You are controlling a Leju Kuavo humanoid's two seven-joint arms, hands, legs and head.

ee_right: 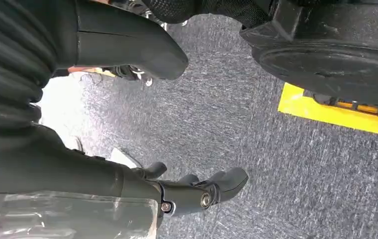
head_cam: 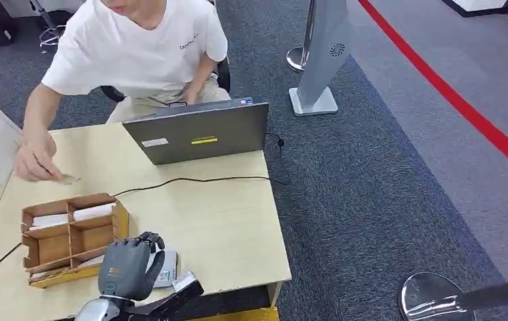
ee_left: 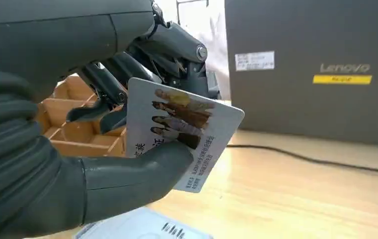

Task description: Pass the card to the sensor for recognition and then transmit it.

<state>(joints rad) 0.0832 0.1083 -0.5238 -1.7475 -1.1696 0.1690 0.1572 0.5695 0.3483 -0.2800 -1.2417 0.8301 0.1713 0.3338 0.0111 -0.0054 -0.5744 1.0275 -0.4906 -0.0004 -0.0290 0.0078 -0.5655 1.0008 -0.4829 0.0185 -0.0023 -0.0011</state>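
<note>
Left hand [ee_left: 77, 149] pinches one card [ee_left: 184, 134].

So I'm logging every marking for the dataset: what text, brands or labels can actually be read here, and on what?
"Lenovo": laptop lid.
Yellow sticker on the lid: too blurred to read.
White label on the lid: too small.
Card in the left hand: printed lines, not legible.
Person's shirt: small chest print, unreadable.

dark grey left hand [ee_left: 77, 164] pinching a white card [ee_left: 184, 134] printed with colourful figures and black text, light wooden table [head_cam: 218, 214], brown wooden organiser [head_cam: 71, 234], grey laptop [head_cam: 198, 130] with yellow sticker, black cable [head_cam: 191, 179], speckled blue-grey carpet [head_cam: 371, 187], red barrier belt above it
</note>
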